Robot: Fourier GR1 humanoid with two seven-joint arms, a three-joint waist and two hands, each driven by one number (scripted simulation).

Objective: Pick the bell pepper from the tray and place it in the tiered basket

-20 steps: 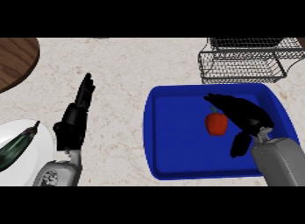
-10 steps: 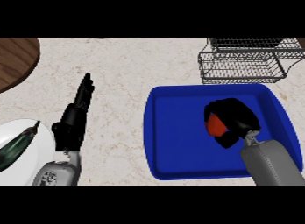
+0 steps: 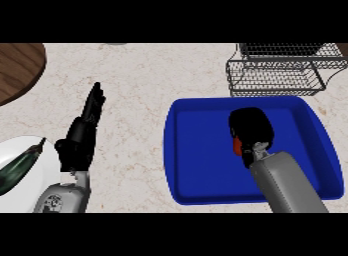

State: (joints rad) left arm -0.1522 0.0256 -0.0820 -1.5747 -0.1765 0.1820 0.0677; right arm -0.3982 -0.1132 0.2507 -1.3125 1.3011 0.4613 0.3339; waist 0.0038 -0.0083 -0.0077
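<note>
Pepper (image 3: 237, 146) sits mid-tray (image 3: 199, 150), only a red sliver showing under the right hand (image 3: 251, 127), whose fingers curl round it. Basket (image 3: 276, 75) stands at 12 o'clock of the tray. Left hand (image 3: 85, 125) rests on the desk (image 3: 147, 75), fingers straight.

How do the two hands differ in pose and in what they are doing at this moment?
The right hand is curled down over the red bell pepper inside the blue tray; the left hand lies straight-fingered over bare counter, holding nothing. The right hand hides most of the pepper; the left hides no object. Both are black on grey forearms.
</note>
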